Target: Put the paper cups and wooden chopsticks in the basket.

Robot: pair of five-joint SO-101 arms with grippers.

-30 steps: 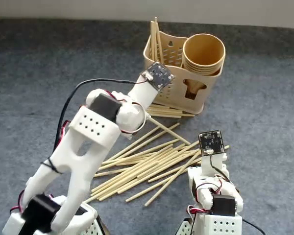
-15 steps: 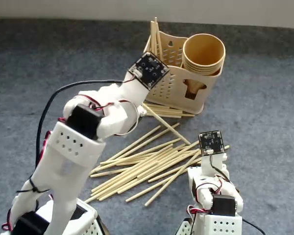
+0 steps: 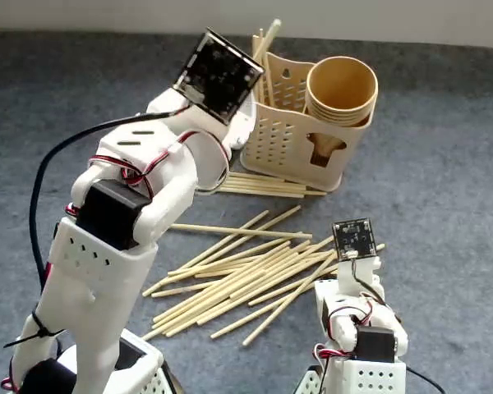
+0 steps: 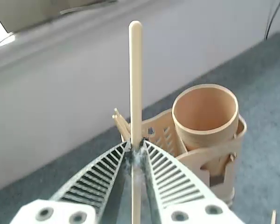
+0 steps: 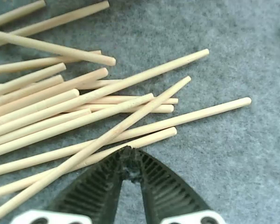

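Holding one wooden chopstick [image 4: 136, 84] upright, the left claw [image 4: 136, 151] is pinched tight on its upper part, raised just beside the basket [image 3: 289, 146], which stands toward the far edge of the counter [image 3: 452, 213]. The paper cups [image 3: 342, 86] sit stacked in one compartment; the standing sticks [image 3: 263, 61] lean in the other. So the step in hand looks like loading chopsticks one at a time. The next move calls for bringing this one over the stick compartment, tip down, and letting go clear of the rim. The loose pile [image 3: 238, 275] lies mid-counter between the arms. The right claw [image 5: 129, 170] rests at the pile's near side — closed, with nothing in it.
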